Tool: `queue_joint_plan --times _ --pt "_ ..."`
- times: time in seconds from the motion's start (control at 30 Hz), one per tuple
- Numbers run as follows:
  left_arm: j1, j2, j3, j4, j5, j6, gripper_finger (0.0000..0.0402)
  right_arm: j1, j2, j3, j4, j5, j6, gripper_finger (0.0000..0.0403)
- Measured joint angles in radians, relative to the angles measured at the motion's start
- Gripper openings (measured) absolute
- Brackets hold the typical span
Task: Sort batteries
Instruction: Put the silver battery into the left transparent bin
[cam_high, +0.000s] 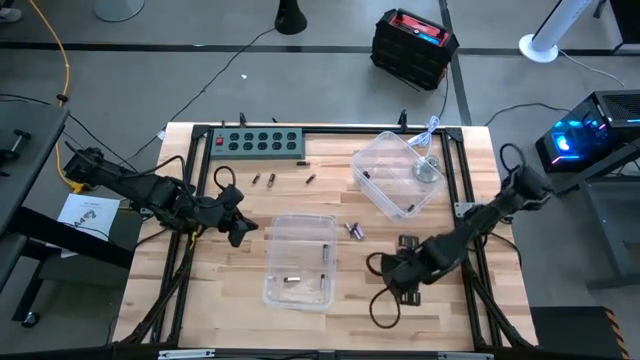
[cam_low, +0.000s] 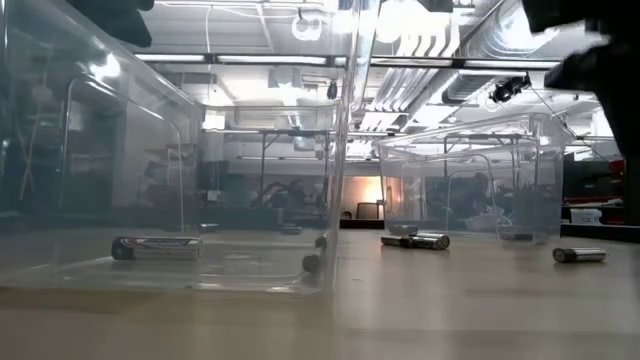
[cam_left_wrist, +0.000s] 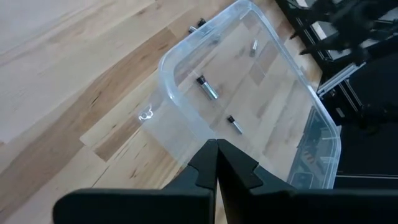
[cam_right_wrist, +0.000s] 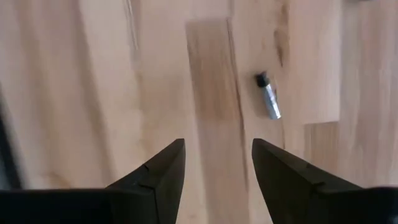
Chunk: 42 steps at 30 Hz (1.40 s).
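1. Batteries spread over three places: a few inside the near clear bin (cam_high: 300, 258), one or two in the far clear bin (cam_high: 398, 172) alongside a round metal weight (cam_high: 428, 170), the rest loose on the wooden table (cam_high: 220, 300) — a small row (cam_high: 263, 180) near the power strip (cam_high: 258, 143), a pair (cam_high: 353, 230) between the bins.
2. Left gripper (cam_high: 238, 228) at roughly 9 o'clock of the near bin, fingers pressed together with nothing between them (cam_left_wrist: 217, 163); wrist view looking over the bin's rim at three batteries inside (cam_left_wrist: 208, 89).
3. Right gripper (cam_high: 400, 275) at about 3 o'clock of the near bin, hovering above bare wood with jaws apart and empty (cam_right_wrist: 217, 163); one silvery battery (cam_right_wrist: 268, 96) lying just ahead of the fingertips, untouched.
4. Step in hand, by judgement: right arm approaching a loose battery for a pick — sorting clearly unfinished.
5. Next move likely calls for: lining the open jaws across the battery's short axis, lowering to the wood, closing gently; a tiny cylinder prone to rolling away if nudged.
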<state>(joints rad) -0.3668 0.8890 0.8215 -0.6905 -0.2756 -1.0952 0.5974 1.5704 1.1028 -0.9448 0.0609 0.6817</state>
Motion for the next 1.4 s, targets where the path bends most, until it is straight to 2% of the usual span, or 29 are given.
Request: queue_joint_plan --times 0.17,0.33,0.47,0.6,0.7,0.8,0.93,0.97,1.13,1.4 --pt "0.000 0.000 0.000 0.001 -0.005 -0.001 0.0000 -0.049 0.055 -0.072 0.077 0.014 -0.073 0.0181" --pt "0.000 0.000 0.000 0.001 -0.009 0.000 0.0000 -0.126 0.079 -0.116 0.192 0.047 -0.216 0.0181" --pt "0.000 0.000 0.000 0.001 -0.024 0.000 0.0000 -0.196 0.100 -0.136 0.219 0.059 -0.315 0.0181" --pt "0.000 0.000 0.000 -0.001 -0.027 0.007 0.0000 -0.233 0.140 -0.163 0.225 0.007 -0.417 0.0179" --pt "0.000 0.000 0.000 -0.001 -0.027 0.017 0.0000 -0.239 0.155 -0.187 0.273 -0.044 -0.454 0.0162" --pt "0.000 0.000 0.000 -0.002 -0.036 0.017 0.0000 -0.237 0.162 -0.200 0.299 -0.045 -0.434 0.0125" --pt "0.000 0.000 0.000 0.000 -0.056 0.023 0.0000 -0.244 0.167 -0.182 0.295 -0.059 -0.352 0.0033" --pt "0.000 0.000 0.000 0.000 -0.062 0.030 0.0000 -0.245 0.167 -0.178 0.290 -0.063 -0.330 0.0020" --pt "0.000 -0.011 0.000 -0.001 -0.067 0.063 0.0000 -0.238 0.137 -0.092 0.217 -0.038 -0.205 0.0013" --pt "0.000 -0.059 0.000 -0.027 -0.092 0.096 0.0000 -0.247 -0.022 0.148 0.170 0.199 -0.167 0.0005"
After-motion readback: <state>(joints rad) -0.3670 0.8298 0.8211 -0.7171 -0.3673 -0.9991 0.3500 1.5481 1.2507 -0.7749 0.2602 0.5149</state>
